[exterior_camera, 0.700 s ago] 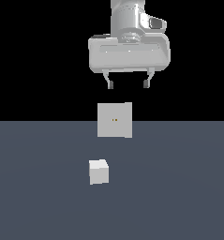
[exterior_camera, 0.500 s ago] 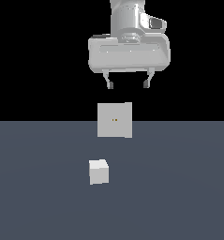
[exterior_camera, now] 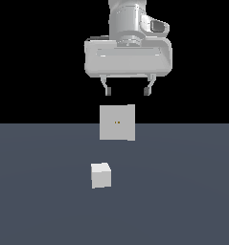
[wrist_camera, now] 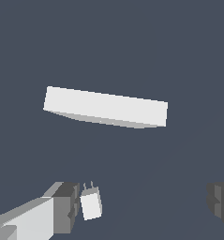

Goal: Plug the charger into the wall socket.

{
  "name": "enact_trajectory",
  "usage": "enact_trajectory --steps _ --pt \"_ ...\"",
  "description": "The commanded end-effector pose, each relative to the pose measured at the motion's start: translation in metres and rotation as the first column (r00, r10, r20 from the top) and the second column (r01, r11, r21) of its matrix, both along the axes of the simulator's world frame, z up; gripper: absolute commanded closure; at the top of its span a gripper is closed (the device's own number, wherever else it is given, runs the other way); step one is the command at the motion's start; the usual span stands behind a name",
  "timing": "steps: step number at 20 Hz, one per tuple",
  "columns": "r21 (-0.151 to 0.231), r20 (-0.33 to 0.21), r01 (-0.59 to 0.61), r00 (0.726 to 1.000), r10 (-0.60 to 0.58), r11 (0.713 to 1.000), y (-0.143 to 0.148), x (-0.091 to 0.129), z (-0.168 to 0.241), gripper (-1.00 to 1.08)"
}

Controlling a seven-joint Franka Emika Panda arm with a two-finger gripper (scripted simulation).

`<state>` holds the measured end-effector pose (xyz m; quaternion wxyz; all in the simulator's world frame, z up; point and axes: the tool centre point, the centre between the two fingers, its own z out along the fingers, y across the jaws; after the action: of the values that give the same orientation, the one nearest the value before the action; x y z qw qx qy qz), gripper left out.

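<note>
1. The gripper [exterior_camera: 127, 91] hangs high in the exterior view, above everything else, with its two short fingers pointing down and set wide apart; nothing is between them.
2. In the wrist view the gripper [wrist_camera: 144, 206] shows the same: one finger [wrist_camera: 66, 206] at one edge and the other at the far edge, with a broad gap of bare surface between them.
3. The wall socket [exterior_camera: 117, 122] is a flat light-grey square plate standing upright, directly below the gripper but apart from it. Two tiny gold-orange dots sit at its centre.
4. From the wrist view the wall socket [wrist_camera: 105, 107] appears edge-on as a long pale slab, slightly tilted in the picture.
5. The charger [exterior_camera: 101, 175] is a small white-grey block resting on the dark grey surface [exterior_camera: 183, 201]. In the exterior view it sits lower in the picture than the socket and a little toward that view's left, well apart from the plate.
6. In the wrist view the charger [wrist_camera: 91, 204] shows two thin prongs sticking out of one end. It appears just beside the inner face of one finger in the picture, though the exterior view shows it lying on the surface far below the fingers and untouched.
7. The charger is not plugged in; it and the socket are separate, with open surface between them.
</note>
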<state>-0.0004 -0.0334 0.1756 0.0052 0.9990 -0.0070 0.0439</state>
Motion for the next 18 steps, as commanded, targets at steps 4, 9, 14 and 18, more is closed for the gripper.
enact_trajectory --steps 4,9,14,18 --pt "0.003 0.020 -0.040 0.999 0.040 0.999 0.012 -0.018 -0.020 -0.92" --pt "0.006 0.046 -0.089 0.995 0.089 0.996 0.026 -0.040 -0.045 -0.92" --pt "0.007 0.071 -0.138 0.988 0.137 0.990 0.038 -0.061 -0.071 -0.92" --pt "0.008 0.087 -0.169 0.982 0.167 0.986 0.046 -0.074 -0.087 -0.92"
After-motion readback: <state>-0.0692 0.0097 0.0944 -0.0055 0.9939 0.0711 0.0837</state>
